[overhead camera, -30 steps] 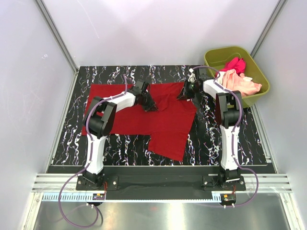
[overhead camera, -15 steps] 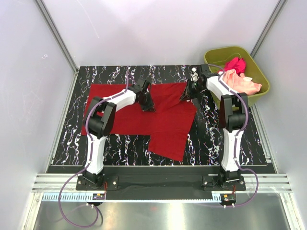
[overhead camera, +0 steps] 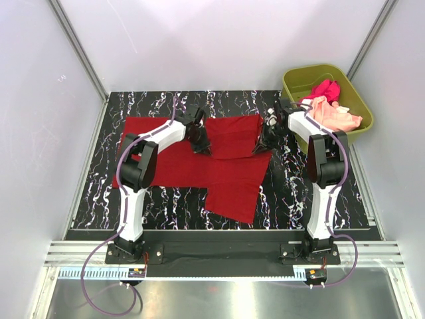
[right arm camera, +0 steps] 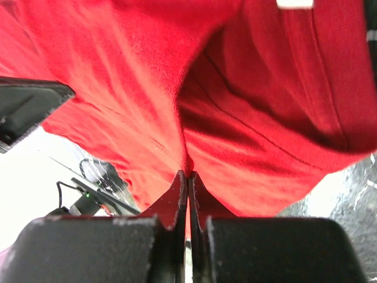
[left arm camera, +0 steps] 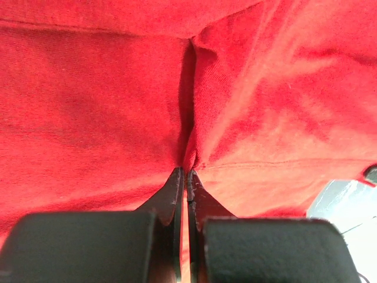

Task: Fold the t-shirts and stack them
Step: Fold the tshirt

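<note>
The deep red t-shirt [overhead camera: 219, 169] lies spread on the black marbled table, its far part folded over toward the near side. My left gripper [overhead camera: 203, 147] is shut on a pinch of its cloth [left arm camera: 247, 106] near the fold's left end. My right gripper [overhead camera: 267, 141] is shut on the red cloth [right arm camera: 247, 118] at the fold's right end, lifting it slightly. The magenta-pink t-shirt [overhead camera: 325, 88] and the pale peach t-shirt [overhead camera: 335, 114] lie crumpled in the olive-green tub [overhead camera: 292, 78] at the back right.
The tub stands off the table's back right corner, close to my right arm. White walls with metal posts enclose the table on three sides. A metal rail [overhead camera: 219, 252] runs along the near edge by the arm bases.
The right gripper has moved toward the near side with the shirt's far edge in it, and the folded flap now covers more of the shirt.
</note>
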Tool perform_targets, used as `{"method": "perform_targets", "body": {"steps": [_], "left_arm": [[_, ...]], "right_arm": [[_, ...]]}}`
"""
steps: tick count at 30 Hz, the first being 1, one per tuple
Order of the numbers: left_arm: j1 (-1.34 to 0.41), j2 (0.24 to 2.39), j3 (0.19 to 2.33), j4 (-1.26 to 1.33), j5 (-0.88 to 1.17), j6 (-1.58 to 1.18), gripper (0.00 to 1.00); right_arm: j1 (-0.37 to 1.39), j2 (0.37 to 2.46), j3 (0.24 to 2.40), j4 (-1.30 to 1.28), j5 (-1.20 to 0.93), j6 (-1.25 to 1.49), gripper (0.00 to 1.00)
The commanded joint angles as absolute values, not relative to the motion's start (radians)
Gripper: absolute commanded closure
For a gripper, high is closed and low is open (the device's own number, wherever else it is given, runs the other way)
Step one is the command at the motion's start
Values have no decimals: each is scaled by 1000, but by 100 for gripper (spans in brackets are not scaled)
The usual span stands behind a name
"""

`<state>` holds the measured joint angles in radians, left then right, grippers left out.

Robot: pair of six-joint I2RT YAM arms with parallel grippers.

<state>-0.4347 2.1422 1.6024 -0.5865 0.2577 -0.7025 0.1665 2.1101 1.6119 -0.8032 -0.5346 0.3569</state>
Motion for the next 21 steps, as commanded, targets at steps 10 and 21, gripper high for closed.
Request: {"method": "perform_targets", "body": {"steps": [10,21], "left_arm": [[-422,2065,1647,-669,288,-617,65],[-284,1913,1720,-762,118,-414,52]], "right_arm": [[176,1965,1583,-891,-367,376,60],[208,2264,2014,-795,-115,443,53]]}}
